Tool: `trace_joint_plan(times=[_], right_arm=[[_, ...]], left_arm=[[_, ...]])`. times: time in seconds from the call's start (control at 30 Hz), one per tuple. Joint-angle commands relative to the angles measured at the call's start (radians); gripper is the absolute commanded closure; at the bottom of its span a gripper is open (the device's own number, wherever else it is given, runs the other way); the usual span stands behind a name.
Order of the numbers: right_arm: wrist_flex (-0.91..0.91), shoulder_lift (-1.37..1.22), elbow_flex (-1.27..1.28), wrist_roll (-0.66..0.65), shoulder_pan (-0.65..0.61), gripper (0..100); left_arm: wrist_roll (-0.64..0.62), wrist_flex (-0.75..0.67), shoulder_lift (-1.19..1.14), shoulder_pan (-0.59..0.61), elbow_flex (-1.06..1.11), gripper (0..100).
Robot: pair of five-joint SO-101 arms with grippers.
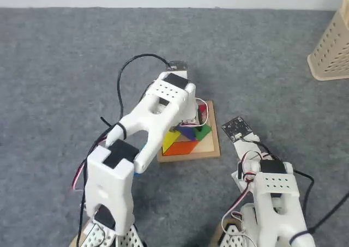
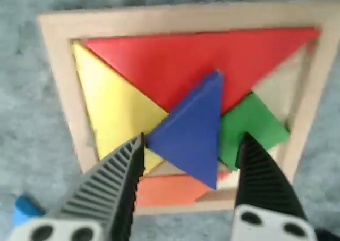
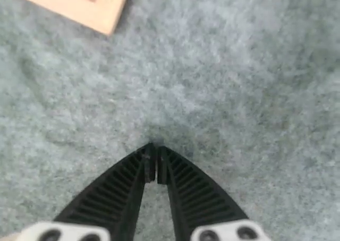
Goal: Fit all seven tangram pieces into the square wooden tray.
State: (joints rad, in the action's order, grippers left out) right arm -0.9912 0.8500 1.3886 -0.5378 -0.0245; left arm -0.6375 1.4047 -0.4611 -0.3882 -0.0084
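we find the red triangle (image 2: 202, 60), yellow triangle (image 2: 111, 108) and green piece (image 2: 249, 125) in the wooden tray (image 2: 53, 92); the blue triangle (image 2: 194, 126) lies loose atop them, between the spread fingers of the left gripper (image 2: 192, 145). the right gripper (image 3: 156, 155), fingers pressed together, rests on the carpet at the tray's 4 o'clock.

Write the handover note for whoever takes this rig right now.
Left end effector: open above the tray, straddling the blue triangle.
Right end effector: shut, on carpet beside the tray.
Done: red triangle, yellow triangle, green piece, orange piece in the tray.
To do: blue triangle lies askew on top, unseated; light blue piece sits on the carpet outside the tray.
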Motion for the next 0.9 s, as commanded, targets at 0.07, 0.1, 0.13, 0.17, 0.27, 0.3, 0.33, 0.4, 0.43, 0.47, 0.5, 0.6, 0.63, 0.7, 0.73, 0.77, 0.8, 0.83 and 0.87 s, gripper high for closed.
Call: trace_joint_plan(times=[0.07,0.1,0.13,0.17,0.27,0.3,0.33,0.4,0.43,0.47,0.5,0.6,0.63,0.7,0.73,0.77,0.8,0.83,0.87], right_arm=[[0.018,0.035,-0.003,-0.015,0.012,98.9],[0.018,0.035,-0.003,-0.015,0.012,98.9],[0.018,0.035,-0.003,-0.015,0.012,98.9],[0.018,0.035,-0.003,-0.015,0.012,98.9],[0.018,0.035,-0.003,-0.015,0.012,98.9],[0.018,0.035,-0.003,-0.015,0.012,98.9],[0.018,0.035,-0.003,-0.015,0.010,98.9],[0.018,0.035,-0.003,-0.015,0.010,98.9],[0.018,0.035,-0.003,-0.015,0.010,98.9],[0.018,0.035,-0.003,-0.015,0.010,98.9],[0.018,0.035,-0.003,-0.015,0.010,98.9],[0.018,0.035,-0.003,-0.015,0.010,98.9],[0.018,0.035,-0.003,-0.015,0.010,98.9],[0.018,0.035,-0.003,-0.015,0.010,98.9],[0.018,0.035,-0.003,-0.015,0.010,98.9],[0.018,0.035,-0.003,-0.015,0.010,98.9],[0.018,0.035,-0.003,-0.015,0.010,98.9],[0.018,0.035,-0.003,-0.015,0.010,98.9],[0.018,0.035,-0.003,-0.015,0.010,98.9]], left_arm=[[0.103,0.023,0.193,-0.012,-0.018,73],[0.147,0.018,0.221,-0.012,-0.004,73],[0.198,0.009,0.247,-0.012,0.010,73],[0.250,-0.006,0.272,-0.011,0.025,73],[0.370,-0.057,0.328,-0.017,0.061,75],[0.423,-0.078,0.333,-0.018,0.067,77],[0.486,-0.100,0.328,-0.021,0.068,80],[0.617,-0.147,0.298,-0.023,0.067,90],[0.683,-0.172,0.276,-0.023,0.067,96],[0.740,-0.190,0.252,-0.023,0.067,100],[0.776,-0.203,0.227,-0.028,0.067,99],[0.832,-0.233,0.178,-0.031,0.064,99],[0.847,-0.241,0.169,-0.031,0.059,99],[0.890,-0.256,0.157,-0.031,0.059,99],[0.913,-0.258,0.153,-0.031,0.059,99],[0.927,-0.262,0.155,-0.031,0.059,99],[0.936,-0.265,0.158,-0.031,0.059,99],[0.941,-0.273,0.157,-0.031,0.053,99],[0.942,-0.279,0.150,-0.031,0.047,99]])
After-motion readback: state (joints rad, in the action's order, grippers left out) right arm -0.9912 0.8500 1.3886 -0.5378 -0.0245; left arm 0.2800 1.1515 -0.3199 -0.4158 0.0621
